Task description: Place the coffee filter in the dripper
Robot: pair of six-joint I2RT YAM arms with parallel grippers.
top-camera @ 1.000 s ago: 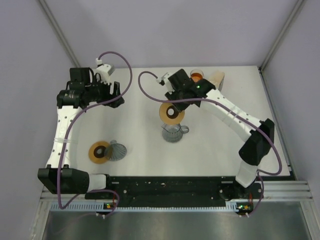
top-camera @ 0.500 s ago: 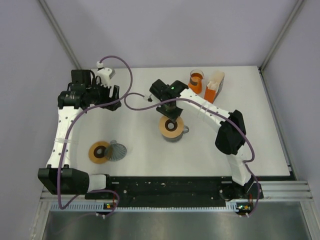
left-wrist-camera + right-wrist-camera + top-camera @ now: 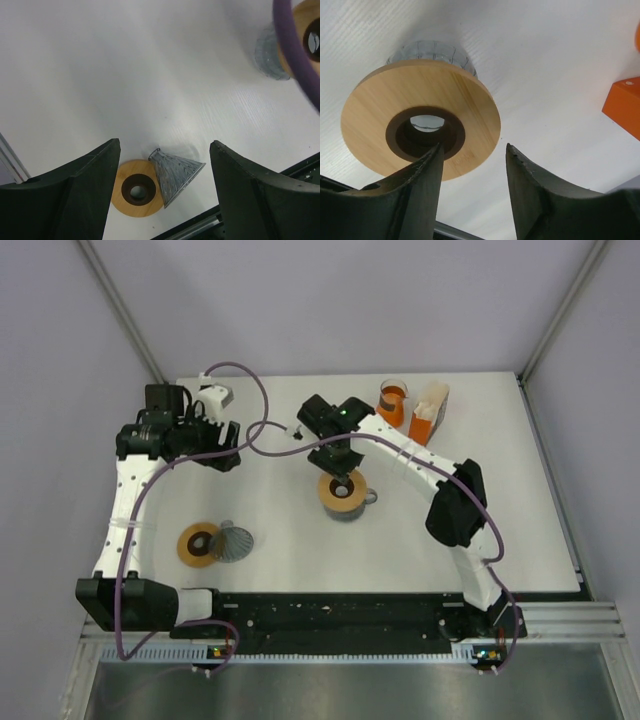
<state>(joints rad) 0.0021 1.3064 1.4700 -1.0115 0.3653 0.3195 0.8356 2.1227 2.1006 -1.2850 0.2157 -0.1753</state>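
Observation:
The dripper (image 3: 330, 498) shows as a tan wooden ring with a dark centre hole, resting on a clear glass vessel mid-table. In the right wrist view the ring (image 3: 375, 110) fills the upper left. My right gripper (image 3: 338, 462) hangs just above its far edge, open (image 3: 474, 146); one finger overlaps the hole and nothing sits between the fingers. The coffee filter is in the orange carton at the back. My left gripper (image 3: 222, 445) is open high over the left side of the table; in its wrist view (image 3: 165, 145) nothing is between its fingers.
A second tan ring (image 3: 186, 545) lies flat at the near left, with a ribbed grey translucent cone (image 3: 235, 541) on its side beside it, both framed by the left fingers (image 3: 175, 172). An orange cup (image 3: 392, 403) and an orange carton with cream paper (image 3: 428, 412) stand at the back.
My right gripper carried the tan ring down onto the glass vessel, then its jaws parted and let go of it. The left gripper shifted slightly toward the near side.

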